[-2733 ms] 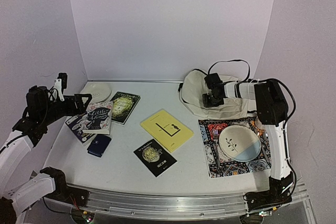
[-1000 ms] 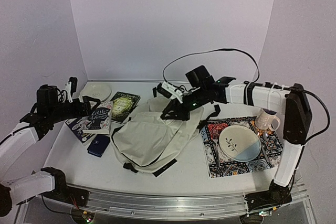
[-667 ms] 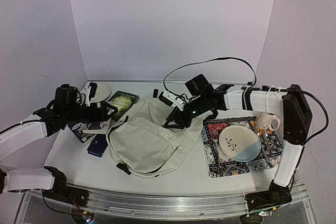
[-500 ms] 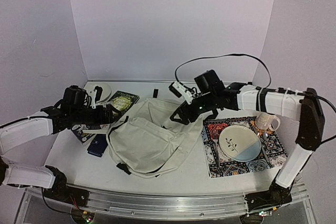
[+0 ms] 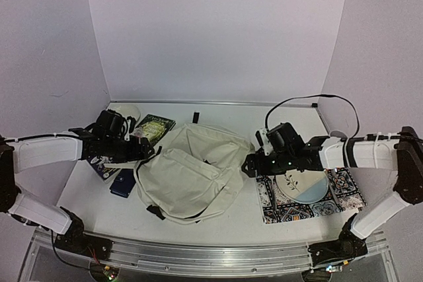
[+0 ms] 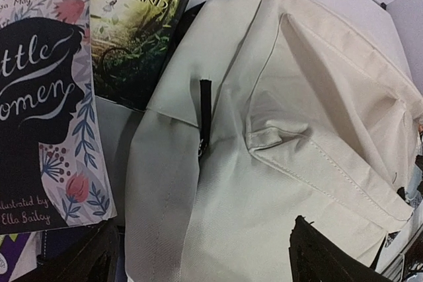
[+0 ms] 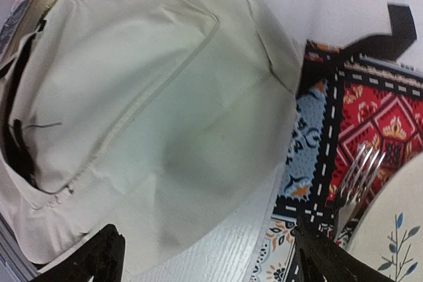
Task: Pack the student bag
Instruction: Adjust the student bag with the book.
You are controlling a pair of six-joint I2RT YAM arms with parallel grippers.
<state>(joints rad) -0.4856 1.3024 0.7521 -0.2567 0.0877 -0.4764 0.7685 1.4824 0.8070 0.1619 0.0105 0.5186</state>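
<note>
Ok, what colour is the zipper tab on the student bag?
The zipper tab is black; left wrist view shows it best.

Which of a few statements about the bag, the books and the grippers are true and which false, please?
The student bag lies on the table. True.
The right gripper is shut on a strap. False: it is open, holding nothing.
The Little Women book is inside the bag. False: it lies outside, beside it.
A fork lies on the patterned mat by the plate. True.
The left gripper is open. True.
</note>
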